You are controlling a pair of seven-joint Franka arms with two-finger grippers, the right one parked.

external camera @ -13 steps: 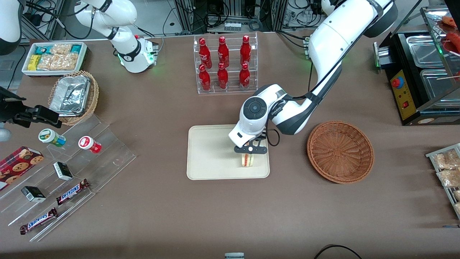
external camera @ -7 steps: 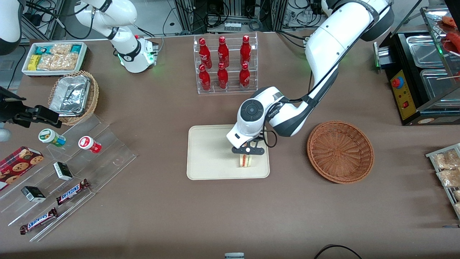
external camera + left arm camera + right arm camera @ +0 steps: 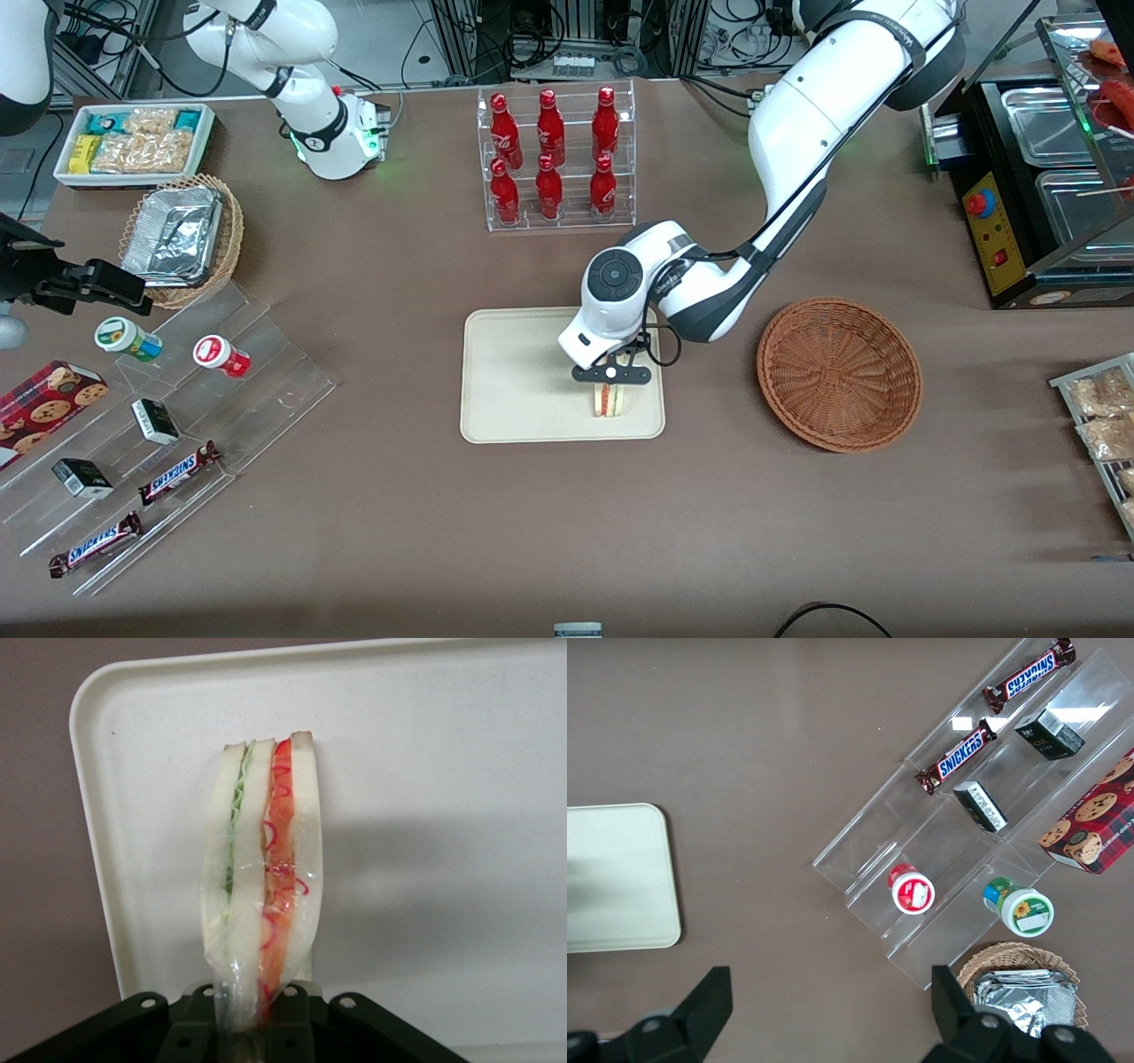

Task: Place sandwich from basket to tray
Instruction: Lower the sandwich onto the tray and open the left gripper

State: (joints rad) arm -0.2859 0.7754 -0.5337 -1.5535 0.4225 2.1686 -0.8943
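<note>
Sandwich poised over the tray

The gripper (image 3: 609, 383) pinches the sandwich (image 3: 261, 877) upright, wedge hanging straight below it, seemingly just touching the tray (image 3: 514, 390); basket (image 3: 838, 373) well apart.

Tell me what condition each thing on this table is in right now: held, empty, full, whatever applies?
sandwich: wrapped in clear film, standing on edge on the tray, gripped at one end.
gripper: above the tray, shut on the sandwich.
tray: flat on the table, holds only the sandwich.
basket: empty, beside the tray.
bottle rack: six red bottles, all upright and capped.
</note>
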